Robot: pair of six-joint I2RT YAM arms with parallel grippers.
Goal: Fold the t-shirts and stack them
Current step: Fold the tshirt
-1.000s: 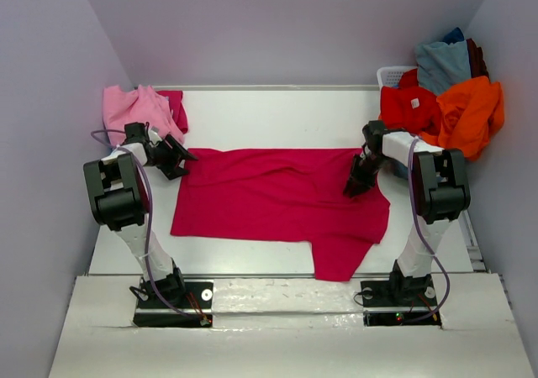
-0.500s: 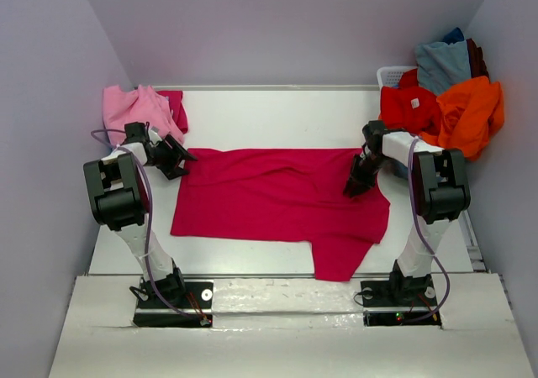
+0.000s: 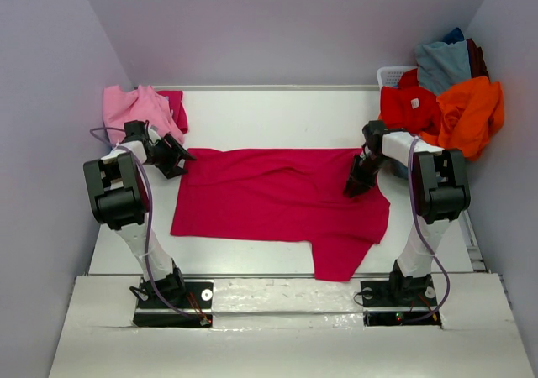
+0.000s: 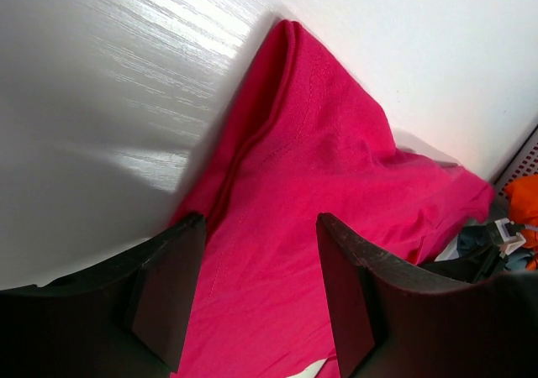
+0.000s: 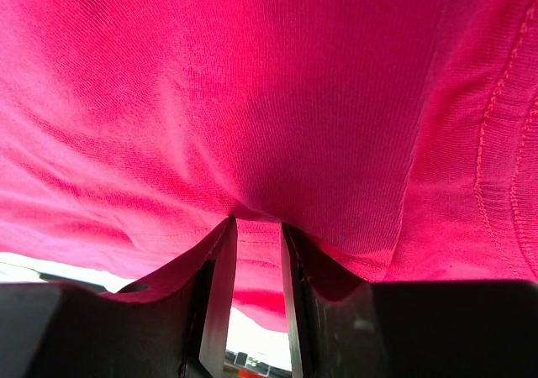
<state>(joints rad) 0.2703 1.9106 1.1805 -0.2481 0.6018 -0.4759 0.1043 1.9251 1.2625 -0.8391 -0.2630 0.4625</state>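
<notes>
At the table (image 3: pixel 269 109) centre, the crimson tee (image 3: pixel 277 197) lies spread flat, long side running left to right, with one sleeve pointing toward the near edge at the right.

Left gripper (image 3: pixel 181 161): positioned at the far-left corner of the crimson tee. In the left wrist view its fingers (image 4: pixel 168 286) stand wide apart, with the folded corner of the tee (image 4: pixel 319 168) lying ahead of and between them. Nothing is held. Contact with the cloth cannot be determined.

Right gripper (image 3: pixel 353 189): positioned on the right part of the crimson tee, near its far edge, pointing down. In the right wrist view the fingers (image 5: pixel 220 286) are drawn close together, and a pucker of the cloth (image 5: pixel 294 101) is pinched at their tips. The surrounding cloth shows pull wrinkles converging on the grip.

Other tees:
- Pink tee (image 3: pixel 134 109): bunched at the far-left corner of the table, with a darker crimson piece touching its right side.
- Red tee (image 3: pixel 408 107), orange tee (image 3: pixel 471 113) and grey-blue tee (image 3: pixel 441 63): heaped in and over the white basket (image 3: pixel 391 76) at the far right.
</notes>
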